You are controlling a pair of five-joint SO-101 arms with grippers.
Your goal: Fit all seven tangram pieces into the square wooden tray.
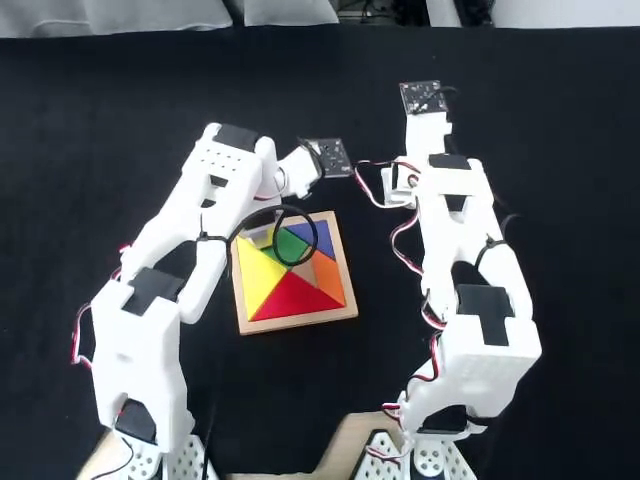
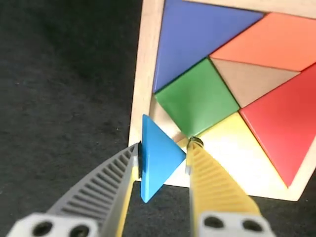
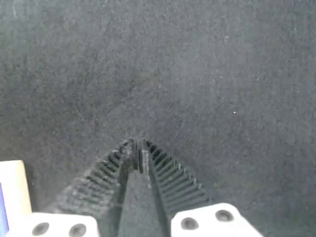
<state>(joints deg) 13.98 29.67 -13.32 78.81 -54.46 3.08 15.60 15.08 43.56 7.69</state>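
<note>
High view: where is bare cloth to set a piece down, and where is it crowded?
Bare black cloth: outside the left arm, outside the right arm, and between the square wooden tray and the arm bases. Crowded: the tray's far side, where the left jaws hold the small blue triangle.

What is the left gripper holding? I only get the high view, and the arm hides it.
Observer: The left gripper is shut on a blue triangle, at the tray rim by the green square.
Operator: And the right gripper?
Observer: The right gripper is shut with nothing in it, above black cloth.
</note>
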